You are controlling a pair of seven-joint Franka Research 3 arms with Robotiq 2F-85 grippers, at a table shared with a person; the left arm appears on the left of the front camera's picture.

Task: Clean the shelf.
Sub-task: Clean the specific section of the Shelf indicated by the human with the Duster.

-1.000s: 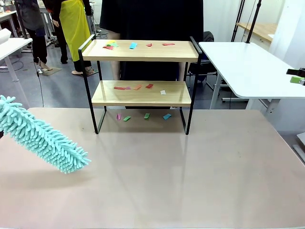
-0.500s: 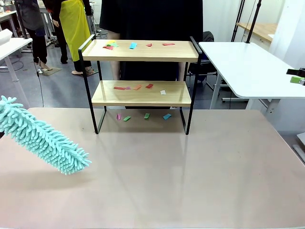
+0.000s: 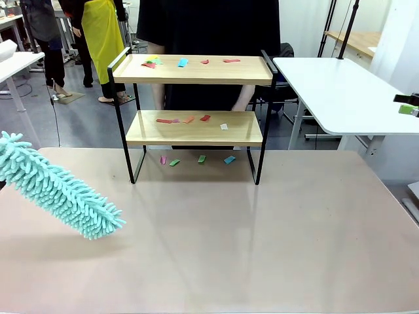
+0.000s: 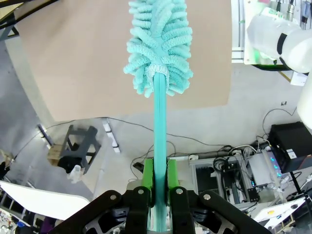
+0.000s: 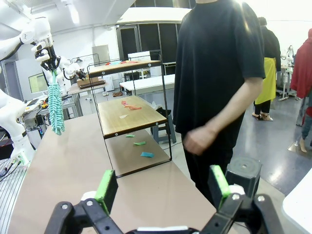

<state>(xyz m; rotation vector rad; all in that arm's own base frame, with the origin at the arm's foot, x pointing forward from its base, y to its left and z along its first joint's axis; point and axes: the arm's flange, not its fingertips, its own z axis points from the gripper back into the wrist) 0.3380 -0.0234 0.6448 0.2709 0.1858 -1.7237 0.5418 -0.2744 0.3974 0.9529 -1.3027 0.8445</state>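
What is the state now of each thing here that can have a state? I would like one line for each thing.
left gripper: shut on the duster's handle.
right gripper: open, holding nothing.
duster: held tilted, apart from the shelf.
shelf: upright, both boards littered, not yet wiped.
paper scraps: lying loose on both boards and on the table under the shelf.

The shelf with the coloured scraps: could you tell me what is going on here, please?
The left gripper is shut on the handle of a teal duster, held over the table short of the shelf. Coloured scraps lie on both boards and the table beneath. The right gripper hangs open, empty. A person stands behind the shelf.
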